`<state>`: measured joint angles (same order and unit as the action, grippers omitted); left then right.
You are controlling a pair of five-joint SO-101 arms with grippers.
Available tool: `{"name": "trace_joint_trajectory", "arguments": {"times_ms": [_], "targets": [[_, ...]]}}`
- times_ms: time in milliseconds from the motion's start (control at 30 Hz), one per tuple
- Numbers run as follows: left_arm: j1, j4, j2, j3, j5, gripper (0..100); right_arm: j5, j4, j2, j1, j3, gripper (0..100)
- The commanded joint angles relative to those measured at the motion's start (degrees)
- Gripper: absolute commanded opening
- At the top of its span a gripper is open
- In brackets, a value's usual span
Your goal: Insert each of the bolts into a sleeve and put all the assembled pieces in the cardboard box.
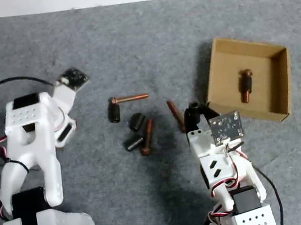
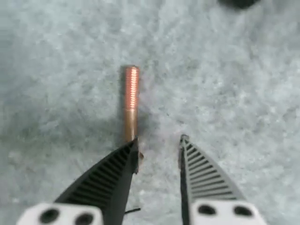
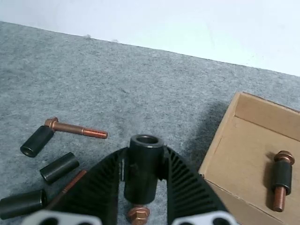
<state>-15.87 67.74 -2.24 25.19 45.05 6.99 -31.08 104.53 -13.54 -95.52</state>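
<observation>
**Sleeve clamped in my right gripper, left gripper spread beside a bolt**

High view: my right gripper [image 1: 195, 112] sits just beside the cardboard box [image 1: 248, 48], closed on a black held sleeve [image 1: 195, 107]. The near bolt [image 1: 176, 114] lies close on its other side. In the box rests one assembled piece [image 1: 246, 85], a bolt through a sleeve. On the middle of the grey surface [image 1: 128, 42] lie the crosswise bolt [image 1: 130, 98], with the end sleeve [image 1: 115, 113] at its head, then the middle sleeve [image 1: 136, 121], the low sleeve [image 1: 135, 143] and the slanted bolt [image 1: 147, 136]. My left arm [image 1: 30, 142] stands well to their left.

Left wrist view: my left gripper [image 2: 159, 143] is spread open low over the surface. A threaded bolt [image 2: 131, 101] points away from it. Its near end is hidden behind one finger [image 2: 117, 168], so it is not in the gap.

Right wrist view: my right gripper [image 3: 144, 157] presses both sides of the held sleeve [image 3: 140, 180], which is upright with its bore open on top. A copper bolt head [image 3: 138, 215] shows just below it. The box [image 3: 262, 110] is beside, the assembled piece [image 3: 281, 180] inside.
</observation>
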Motion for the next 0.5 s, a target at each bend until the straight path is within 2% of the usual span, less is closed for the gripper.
{"name": "trace_joint_trajectory", "arguments": {"times_ms": [0, 100, 200, 467], "targets": [[-0.57, -5.01, -2.77, 2.68, 2.02, 14, 0.62, 1.89, 0.66, 0.22, -6.73, 0.5], [-1.36, -9.76, -2.68, 5.67, 2.11, 14, 0.62, 1.89, 0.66, 0.22, -6.73, 0.5], [-2.33, -13.54, -0.75, 6.90, 5.45, 14, 0.62, 1.89, 0.66, 0.22, -6.73, 0.5], [-7.52, -13.45, 14.20, -3.65, 7.03, 14, 0.62, 1.89, 0.66, 0.22, -6.73, 0.5]]}}
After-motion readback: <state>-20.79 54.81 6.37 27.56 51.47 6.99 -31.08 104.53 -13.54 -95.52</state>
